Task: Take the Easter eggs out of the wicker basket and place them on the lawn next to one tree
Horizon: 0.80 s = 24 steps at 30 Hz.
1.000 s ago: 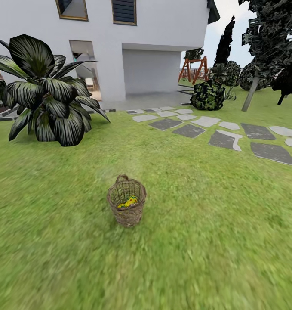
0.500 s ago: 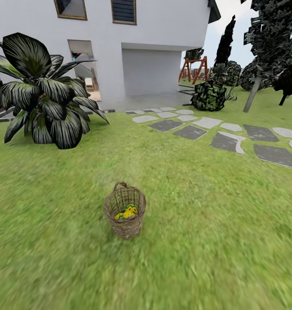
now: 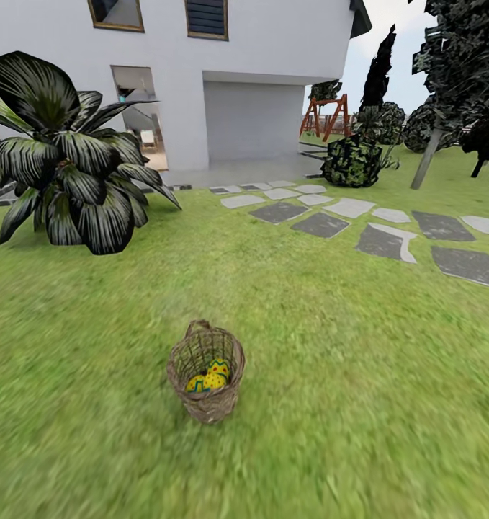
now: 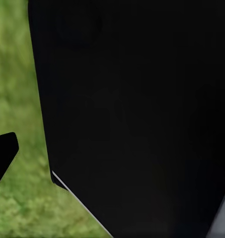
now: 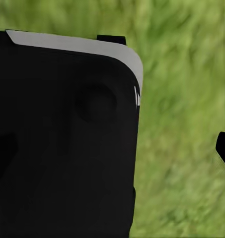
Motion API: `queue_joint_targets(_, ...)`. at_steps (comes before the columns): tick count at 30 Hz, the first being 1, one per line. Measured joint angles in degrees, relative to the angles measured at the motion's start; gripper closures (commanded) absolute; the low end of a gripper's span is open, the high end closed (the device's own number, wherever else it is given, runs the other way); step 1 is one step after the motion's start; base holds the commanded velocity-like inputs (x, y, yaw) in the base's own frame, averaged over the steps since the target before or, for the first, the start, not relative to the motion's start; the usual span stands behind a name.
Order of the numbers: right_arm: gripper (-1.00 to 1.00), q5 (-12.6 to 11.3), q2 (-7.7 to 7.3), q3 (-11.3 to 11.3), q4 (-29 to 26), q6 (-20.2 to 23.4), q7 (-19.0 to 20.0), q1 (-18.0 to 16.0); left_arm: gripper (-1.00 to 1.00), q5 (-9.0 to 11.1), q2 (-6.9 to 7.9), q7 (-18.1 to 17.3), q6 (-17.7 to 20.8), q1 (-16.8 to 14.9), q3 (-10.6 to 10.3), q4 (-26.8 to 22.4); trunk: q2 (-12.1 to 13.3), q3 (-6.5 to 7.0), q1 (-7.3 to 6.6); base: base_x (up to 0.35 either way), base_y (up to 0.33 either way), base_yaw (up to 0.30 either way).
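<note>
In the left wrist view a large black body of the robot blocks most of the picture, with a dark tip at one edge over blurred green grass; whether the left gripper is apart or together cannot be told. The right wrist view is much the same: a black housing with a pale grey rim covers most of the frame, a small dark tip pokes in at the far edge over grass, and the right gripper's state cannot be told either.

From the head view, the small round brown open-weave wicker basket [image 3: 205,383] stands upright on the wide flat green lawn [image 3: 359,404], low and a little left of centre, its small loop handle on the far rim. Inside it lie the yellow Easter eggs with blue zigzag bands and red dots [image 3: 209,377]; two can be made out, touching each other, and a third cannot be told apart through the weave.

Beyond the basket to the left grows a big dark plant with broad striped leaves [image 3: 68,155]. Grey stepping stones [image 3: 323,224] run across the grass to the right. Behind stands a white house [image 3: 273,65] with a recessed garage door. Farther right are a round dark-green bush [image 3: 352,160], a red-brown swing frame [image 3: 323,115] and a dark-leaved tree with a slanted pale trunk [image 3: 425,157].
</note>
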Motion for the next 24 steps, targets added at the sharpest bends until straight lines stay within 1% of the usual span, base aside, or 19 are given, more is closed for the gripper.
queue_joint_targets(7, -1.00, -0.02, 0.00, -0.01, 0.00, 0.02, -0.01, -0.01, -1.00, 0.16, -0.02, 0.06, -0.08, 0.00, 0.07, -0.02, 0.00, 0.00, 0.02, 0.015, -0.008, 0.005)
queue_joint_targets(21, -1.00, 0.03, 0.08, 0.05, 0.02, -0.01, -0.28, -0.02, -1.00, -0.16, -0.18, 0.06, -0.07, 0.00, -0.03, -0.01, 0.00, 0.28, 0.00, 0.201, -0.256, 0.270)
queue_joint_targets(24, -1.00, 0.05, 0.08, 0.05, 0.02, -0.01, -0.29, -0.02, -1.00, -0.16, -0.18, 0.06, -0.08, 0.00, -0.03, -0.01, 0.00, 0.35, 0.01, 0.133, -0.295, 0.279)
